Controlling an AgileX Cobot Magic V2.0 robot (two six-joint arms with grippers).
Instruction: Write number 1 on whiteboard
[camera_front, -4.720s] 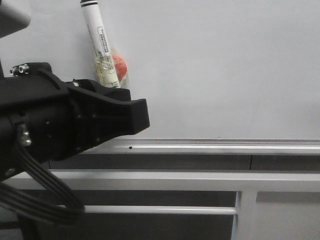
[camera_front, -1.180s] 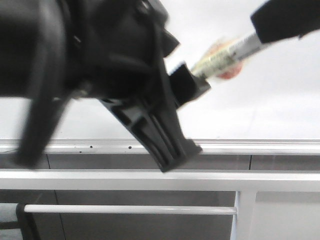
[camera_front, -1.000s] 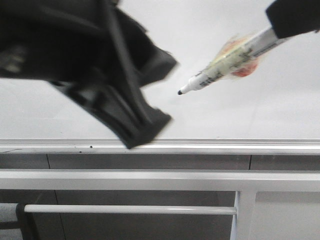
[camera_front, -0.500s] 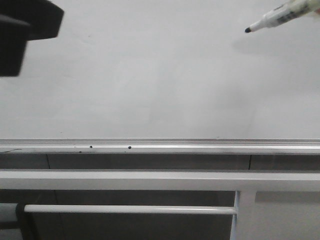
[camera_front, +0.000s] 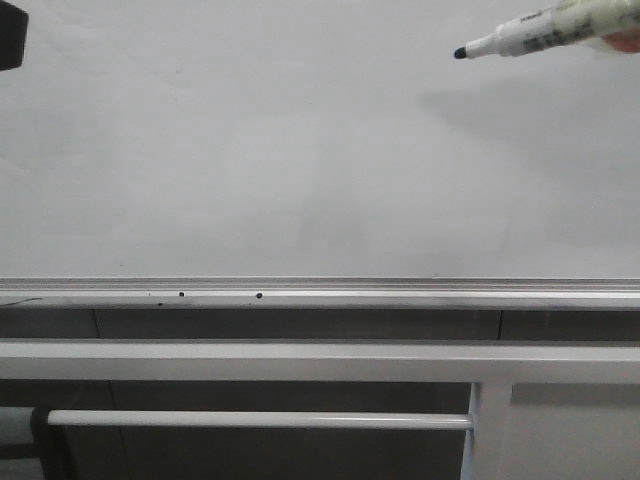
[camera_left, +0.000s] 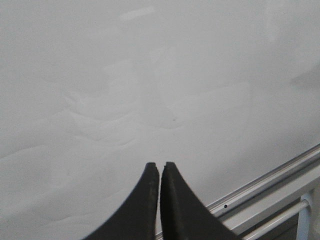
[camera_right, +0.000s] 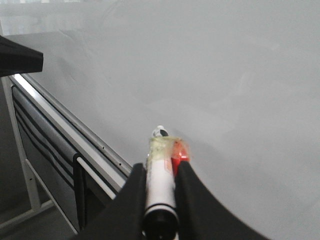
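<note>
Toward two o'clock in the front view, the marker pen (camera_front: 540, 30) is hovering with its black tip aimed at nine o'clock. The right gripper (camera_right: 159, 187) is pinching the pen's barrel; the left gripper (camera_left: 160, 172) is sitting pressed together, carrying nothing. The whiteboard (camera_front: 300, 160) is showing no number 1 so far. Doing this step well likely means bringing the tip squarely onto the board, then drawing toward six o'clock with light, steady pressure, stopping above the ledge (camera_front: 320, 292).
</note>
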